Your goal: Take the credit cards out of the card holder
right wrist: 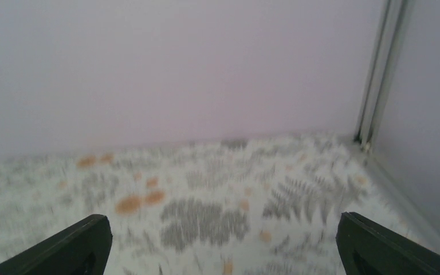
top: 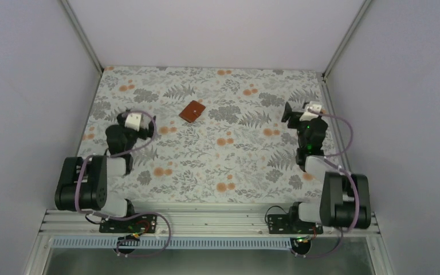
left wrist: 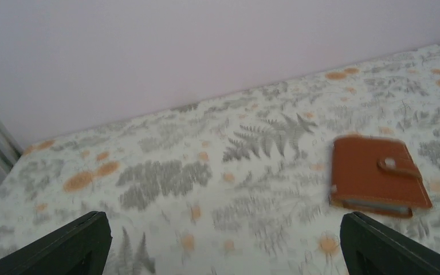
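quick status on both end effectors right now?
Left end effector: open, holding nothing.
Right end effector: open, holding nothing.

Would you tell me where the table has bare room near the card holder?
Widest: the cloth between the card holder and the right gripper, and toward the near edge. Also free behind it, up to the back wall. Tightest beside the left gripper.

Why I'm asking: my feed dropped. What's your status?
Left tool open, empty. Right tool open, empty. Wallet shut, lying on table, untouched. Nothing blocking.
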### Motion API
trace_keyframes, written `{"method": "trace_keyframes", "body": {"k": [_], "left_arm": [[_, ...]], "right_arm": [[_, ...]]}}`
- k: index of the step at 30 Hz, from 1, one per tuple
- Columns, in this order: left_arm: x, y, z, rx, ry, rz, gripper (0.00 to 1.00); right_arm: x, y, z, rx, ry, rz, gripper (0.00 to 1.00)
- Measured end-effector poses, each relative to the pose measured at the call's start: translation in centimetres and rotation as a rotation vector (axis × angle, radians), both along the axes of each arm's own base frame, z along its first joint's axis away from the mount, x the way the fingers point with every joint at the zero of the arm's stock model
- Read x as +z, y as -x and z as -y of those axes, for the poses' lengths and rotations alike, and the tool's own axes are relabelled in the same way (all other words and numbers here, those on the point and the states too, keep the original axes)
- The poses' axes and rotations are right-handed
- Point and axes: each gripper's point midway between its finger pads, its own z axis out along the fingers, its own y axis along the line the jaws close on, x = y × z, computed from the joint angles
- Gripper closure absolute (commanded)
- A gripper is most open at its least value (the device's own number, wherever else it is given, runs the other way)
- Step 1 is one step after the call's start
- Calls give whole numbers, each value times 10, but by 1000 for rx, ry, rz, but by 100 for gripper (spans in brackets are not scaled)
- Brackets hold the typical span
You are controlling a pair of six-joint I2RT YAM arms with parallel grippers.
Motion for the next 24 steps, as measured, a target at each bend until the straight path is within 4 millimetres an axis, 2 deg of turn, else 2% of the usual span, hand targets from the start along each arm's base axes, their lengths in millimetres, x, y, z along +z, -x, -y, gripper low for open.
{"method": "trace_keyframes", "body": {"k": [2, 6, 7, 9, 11, 13, 15, 17, 19, 24], "left_arm": [[19, -16, 0, -9, 0, -18, 0], [106, -52, 12, -84, -21, 36, 0], [119, -58, 18, -106, -30, 37, 0], [136, -70, 42, -181, -54, -19, 0], [138, -81, 72, -259, -79, -100, 0], [125, -92, 107, -339, -117, -220, 0], [102, -100, 134, -393, -156, -344, 0], [74, -109, 150, -417, -192, -465, 0], [45, -119, 153, -414, -221, -580, 0], [-29, -150, 146, -368, -273, -797, 0]], "right_arm": [[34, 5, 2, -4, -21, 58, 1], [102, 5, -5, 43, -76, 138, 1], [111, 6, -7, 51, -92, 143, 1], [124, 9, -11, 68, -136, 130, 1], [123, 15, -16, 94, -175, 91, 1], [111, 20, -25, 132, -213, 23, 1], [96, 26, -35, 178, -249, -51, 1], [83, 31, -45, 225, -275, -118, 1], [73, 37, -56, 272, -293, -171, 1], [56, 51, -76, 355, -309, -266, 1]]}}
